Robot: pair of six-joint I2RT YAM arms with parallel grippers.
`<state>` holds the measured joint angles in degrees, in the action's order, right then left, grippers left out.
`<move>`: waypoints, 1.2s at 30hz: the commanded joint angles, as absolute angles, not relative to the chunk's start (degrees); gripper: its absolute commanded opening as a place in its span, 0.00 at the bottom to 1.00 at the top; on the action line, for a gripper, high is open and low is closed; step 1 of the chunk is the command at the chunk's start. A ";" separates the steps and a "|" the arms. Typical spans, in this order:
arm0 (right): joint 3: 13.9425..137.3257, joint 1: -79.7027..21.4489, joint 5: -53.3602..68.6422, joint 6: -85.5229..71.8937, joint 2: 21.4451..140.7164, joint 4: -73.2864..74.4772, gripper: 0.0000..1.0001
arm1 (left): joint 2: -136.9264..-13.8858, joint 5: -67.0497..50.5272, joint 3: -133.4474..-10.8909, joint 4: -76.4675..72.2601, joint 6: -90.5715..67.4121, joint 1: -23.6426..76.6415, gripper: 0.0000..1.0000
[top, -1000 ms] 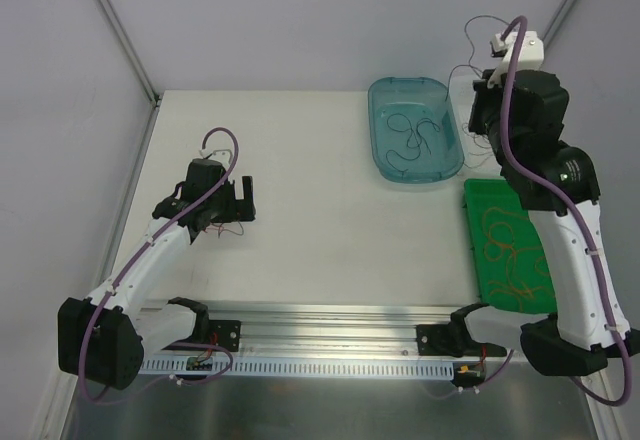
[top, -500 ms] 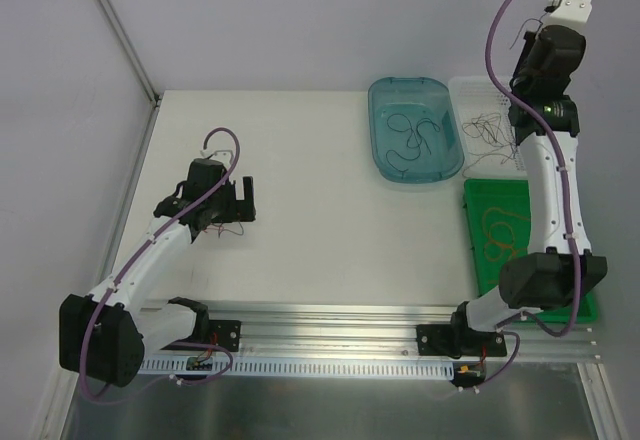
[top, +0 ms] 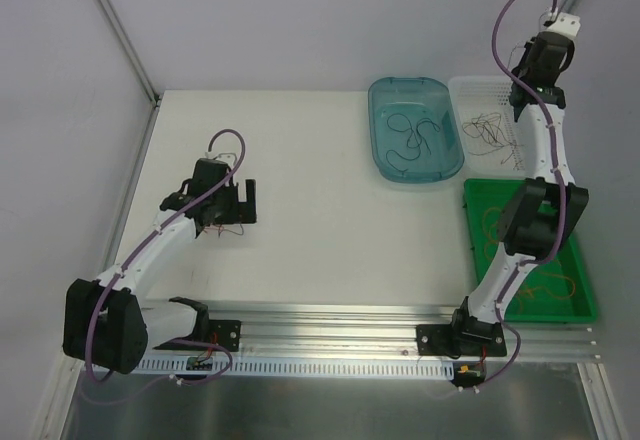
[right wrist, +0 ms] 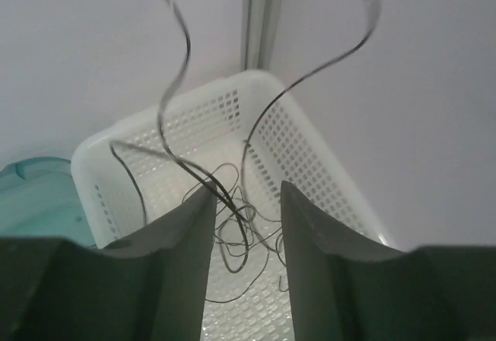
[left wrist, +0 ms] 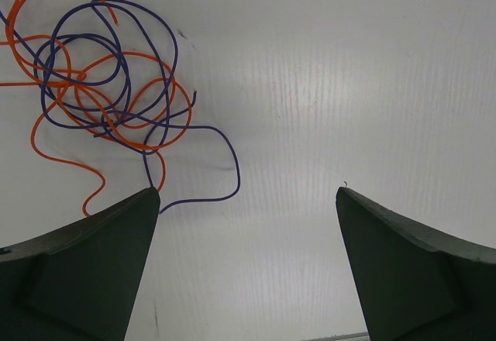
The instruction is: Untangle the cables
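**Over the white basket (right wrist: pixel 310 151), the right claw (right wrist: pixel 248 198) stands a little open**

Between its two fingers (right wrist: pixel 178 263) runs a thin black cable (right wrist: pixel 187 44), loose in the gap and not pinched. Right under the claw sits the basket, with more black cables (right wrist: pixel 232 260) curled up inside. Off to one side of it is the blue tub (right wrist: pixel 31 190).

The left claw (left wrist: pixel 246 194) is wide open and holds nothing. Just ahead of one of its fingers lies a knot of orange and purple cables (left wrist: pixel 101 93) on the white table (left wrist: pixel 364 85). The knot is off to the side, not between the fingers.
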<state>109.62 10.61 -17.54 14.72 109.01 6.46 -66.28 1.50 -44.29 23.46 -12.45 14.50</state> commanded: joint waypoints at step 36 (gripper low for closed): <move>41.05 -28.03 2.81 -14.59 38.50 31.28 0.99 | -74.79 8.35 -44.13 25.40 -33.38 9.40 0.92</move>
<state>41.32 -25.82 3.75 -12.53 41.89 30.46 -73.76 7.09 -44.49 25.54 -26.96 9.54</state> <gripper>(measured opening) 0.988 0.927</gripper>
